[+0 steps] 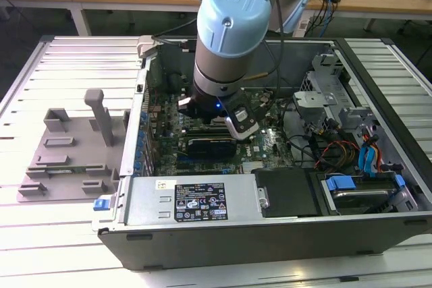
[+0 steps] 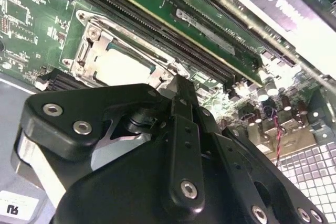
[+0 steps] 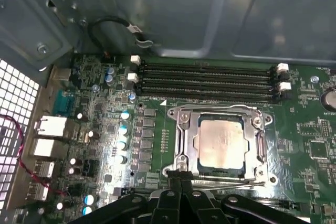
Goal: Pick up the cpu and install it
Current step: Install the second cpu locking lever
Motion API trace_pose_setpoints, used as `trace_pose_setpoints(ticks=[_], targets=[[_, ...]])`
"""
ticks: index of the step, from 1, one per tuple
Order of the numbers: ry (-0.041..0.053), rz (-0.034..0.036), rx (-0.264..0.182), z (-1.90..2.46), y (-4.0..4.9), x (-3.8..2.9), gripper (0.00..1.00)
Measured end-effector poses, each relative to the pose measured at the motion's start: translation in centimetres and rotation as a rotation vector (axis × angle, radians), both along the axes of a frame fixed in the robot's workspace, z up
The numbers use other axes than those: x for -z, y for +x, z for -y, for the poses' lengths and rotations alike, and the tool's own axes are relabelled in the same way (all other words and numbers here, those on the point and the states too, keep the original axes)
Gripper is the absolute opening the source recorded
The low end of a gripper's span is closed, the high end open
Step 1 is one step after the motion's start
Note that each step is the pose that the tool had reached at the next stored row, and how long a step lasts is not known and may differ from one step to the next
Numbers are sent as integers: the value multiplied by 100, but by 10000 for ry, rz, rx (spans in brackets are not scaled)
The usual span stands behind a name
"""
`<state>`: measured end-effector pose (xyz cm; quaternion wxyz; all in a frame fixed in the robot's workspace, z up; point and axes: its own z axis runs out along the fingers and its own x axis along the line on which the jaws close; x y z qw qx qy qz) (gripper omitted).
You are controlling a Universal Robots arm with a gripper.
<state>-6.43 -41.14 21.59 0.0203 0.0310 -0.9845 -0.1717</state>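
The cpu (image 3: pixel 221 145) is a flat square chip with a silver top. It lies flat inside the motherboard socket, ringed by the socket's metal frame (image 3: pixel 181 129). In the second wrist view the cpu (image 2: pixel 123 67) shows as a pale square inside the same frame. My gripper (image 3: pixel 178 178) hovers just off one side of the socket, its two black fingers pressed together with nothing between them. Its tip (image 2: pixel 180 85) sits just beside the socket's edge. In the exterior view the arm's wrist (image 1: pixel 229 32) hangs over the open computer case and hides the socket.
Rows of memory slots (image 3: pixel 210 80) run along one side of the socket, with capacitors (image 3: pixel 123 129) and rear ports (image 3: pixel 50 129) on another. A black card (image 1: pixel 210 145) stands near the arm. The grey fixture tray (image 1: pixel 67 156) lies outside the case at the exterior view's left.
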Motion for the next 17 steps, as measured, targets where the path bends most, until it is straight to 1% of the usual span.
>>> trace_pose_setpoints(ticks=[2, 4, 6, 7, 8, 12, 14, 16, 17], targets=[[1, 0, 1, 40, 0, 0, 11], [3, 0, 1, 68, -1, 4, 11], [19, 0, 1, 69, -3, 14, 11], [35, 0, 1, 69, -10, 34, 11], [64, 0, 1, 69, -21, 69, 11], [189, 1, 3, 57, -29, 103, 11], [200, 0, 29, 43, -30, 122, 11], [207, 1, 60, 6, -29, 140, 11], [209, 1, 67, -4, -29, 147, 11]])
